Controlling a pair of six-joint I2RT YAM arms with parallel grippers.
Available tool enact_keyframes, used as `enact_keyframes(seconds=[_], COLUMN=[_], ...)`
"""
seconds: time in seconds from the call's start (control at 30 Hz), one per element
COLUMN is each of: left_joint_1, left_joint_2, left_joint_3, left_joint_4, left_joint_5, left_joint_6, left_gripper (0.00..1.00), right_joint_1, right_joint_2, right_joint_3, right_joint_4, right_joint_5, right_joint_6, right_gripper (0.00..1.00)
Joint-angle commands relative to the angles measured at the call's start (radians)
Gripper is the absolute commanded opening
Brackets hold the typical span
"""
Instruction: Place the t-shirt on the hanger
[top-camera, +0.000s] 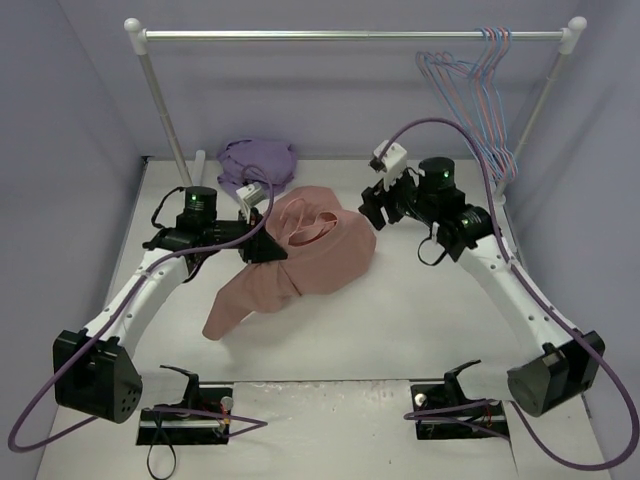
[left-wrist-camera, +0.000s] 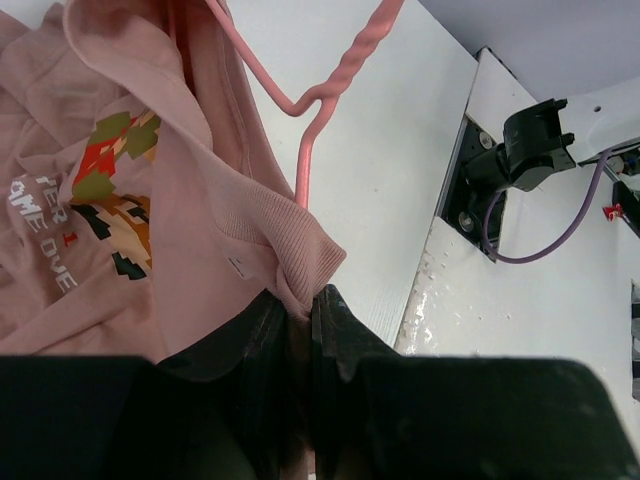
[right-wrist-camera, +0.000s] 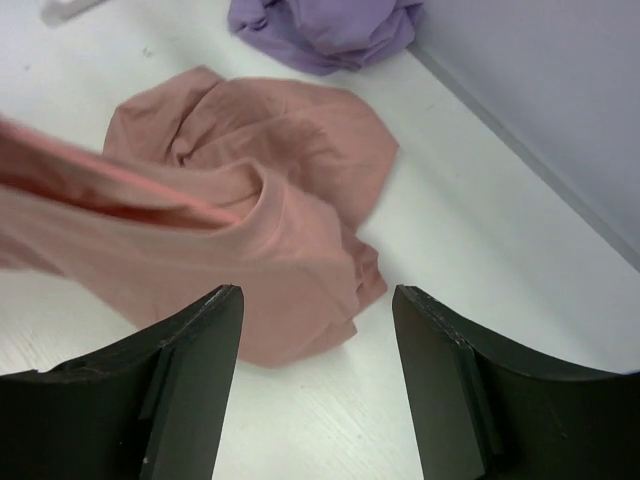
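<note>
The salmon-pink t-shirt (top-camera: 305, 262) lies crumpled in the middle of the table. It also shows in the left wrist view (left-wrist-camera: 120, 200) and the right wrist view (right-wrist-camera: 260, 170). My left gripper (top-camera: 266, 246) is shut on the shirt's ribbed collar (left-wrist-camera: 295, 240) and holds that edge up. The pale-pink hanger (left-wrist-camera: 303, 150) lies by the collar, its twisted neck pointing away and part of its wire hidden under the fabric. My right gripper (top-camera: 376, 206) hovers just right of the shirt, open and empty (right-wrist-camera: 318, 300).
A lavender garment (top-camera: 257, 163) lies at the back by the left rack post. Several blue and pink wire hangers (top-camera: 482, 90) hang at the right end of the rail (top-camera: 350, 35). Black brackets (top-camera: 190, 405) sit at the near edge.
</note>
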Motion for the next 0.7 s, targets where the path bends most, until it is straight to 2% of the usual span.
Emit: enact_keyframes(seconds=[0.0, 0.13, 0.27, 0.67], left_joint_1=[0.006, 0.006, 0.006, 0.004], left_joint_2=[-0.013, -0.011, -0.011, -0.013], left_joint_3=[0.11, 0.152, 0.187, 0.227], left_joint_4=[0.002, -0.058, -0.09, -0.141], left_joint_5=[0.013, 0.001, 0.001, 0.028], left_joint_6=[0.022, 0.043, 0.042, 0.046], left_gripper=[0.0, 0.0, 0.0, 0.0], right_joint_1=[-0.001, -0.001, -0.003, 0.0], right_joint_2=[-0.057, -0.081, -0.055, 0.09], right_joint_3=[-0.135, -0.281, -0.315, -0.23], right_joint_4=[0.154, 0.278, 0.385, 0.473], right_joint_5=[-0.059, -0.114, -0.122, -0.126], right_joint_6=[-0.083, -0.126, -0.149, -0.218], right_gripper=[0.63, 0.65, 0.68, 0.71])
